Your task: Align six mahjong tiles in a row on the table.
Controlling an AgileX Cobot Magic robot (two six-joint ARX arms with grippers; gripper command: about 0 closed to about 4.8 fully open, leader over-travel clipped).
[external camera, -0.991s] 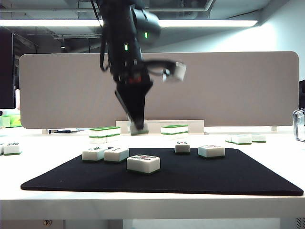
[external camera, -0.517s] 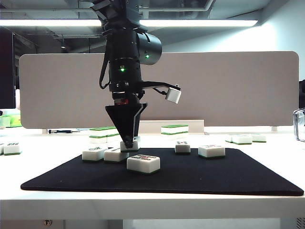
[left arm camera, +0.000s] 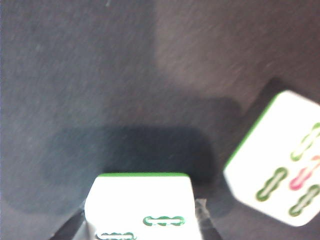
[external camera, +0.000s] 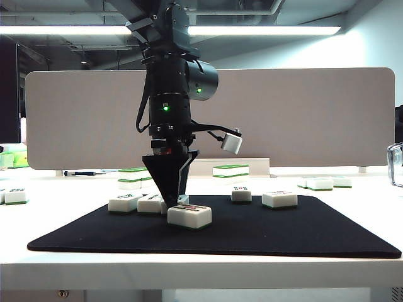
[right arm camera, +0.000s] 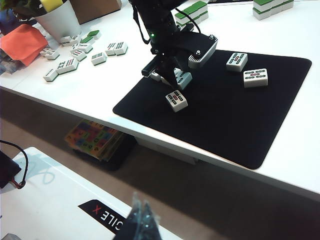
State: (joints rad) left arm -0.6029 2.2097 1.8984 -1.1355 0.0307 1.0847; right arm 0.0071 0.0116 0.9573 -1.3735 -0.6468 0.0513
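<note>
Hidden: the left gripper tips sit behind the near white mahjong tile with red and dark marks in the exterior view, so the tile they clamp shows only as a sliver there; the left wrist view cuts that tile off at the frame edge and is blurred.
Right gripper: only a dark tip shows at the frame edge of the right wrist view, far from the mat; it is closed.
Held tile: a small white block with a thin green base layer and green marks on its face, grasped between the left gripper's fingers, low over the black rectangular mat.
Neighbour tile: in the left wrist view a white tile with green and red marks lies just beside the held one, turned at an angle.
Other tiles on the mat: two white tiles side by side at the left, just left of the gripper; one small tile and one wider tile to the right, well apart from the gripper.
Table: the wide white desk top bears the mat; more tiles with green tops are stacked at the far side.
Left arm pose: black arm upright over the mat's left half, gripper pointing straight down.
</note>
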